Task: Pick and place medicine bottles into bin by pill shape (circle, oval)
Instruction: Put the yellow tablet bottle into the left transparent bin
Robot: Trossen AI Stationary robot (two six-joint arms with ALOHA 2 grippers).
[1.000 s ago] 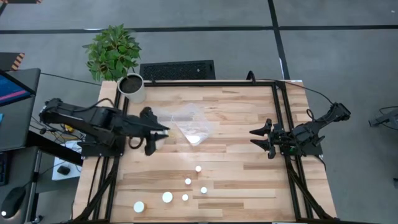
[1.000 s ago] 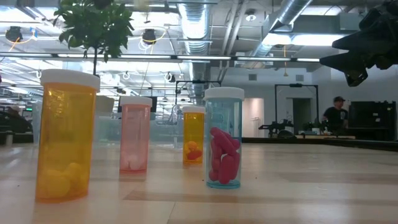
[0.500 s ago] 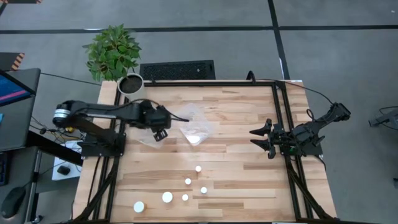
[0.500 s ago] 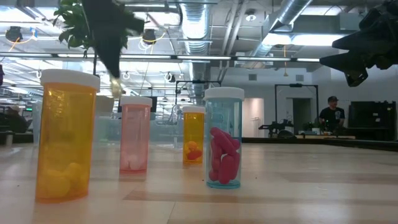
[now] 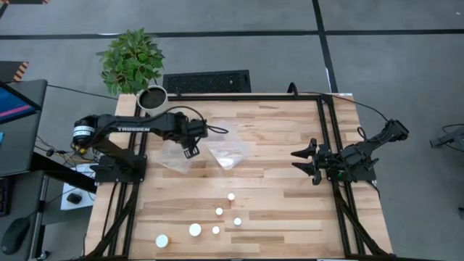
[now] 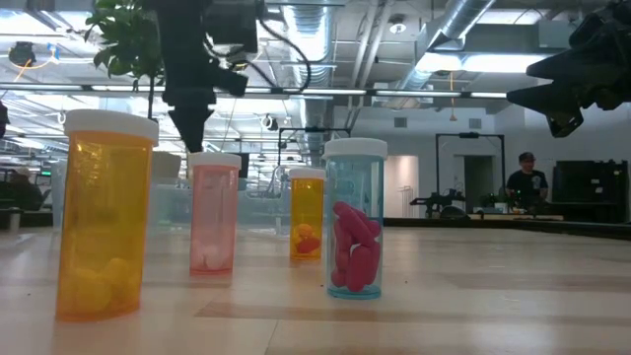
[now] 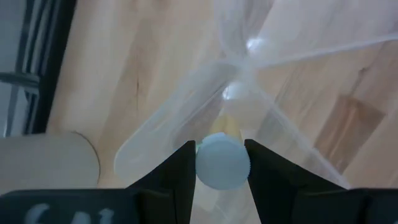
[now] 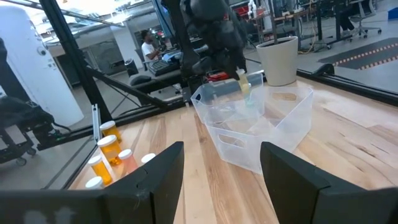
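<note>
Left gripper (image 7: 222, 163) over clear plastic two-compartment bin (image 5: 230, 151), fingers clamped on small white-capped yellow medicine bottle (image 7: 222, 160). Light, rigid, likely slippery; best gripped across cap. Right gripper (image 5: 305, 161) idle, fingers apart.

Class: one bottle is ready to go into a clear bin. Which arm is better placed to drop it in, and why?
The left. Its end effector grips a white-capped bottle directly above the clear bins. The right end effector is open, empty, and off at the table's right side.
</note>
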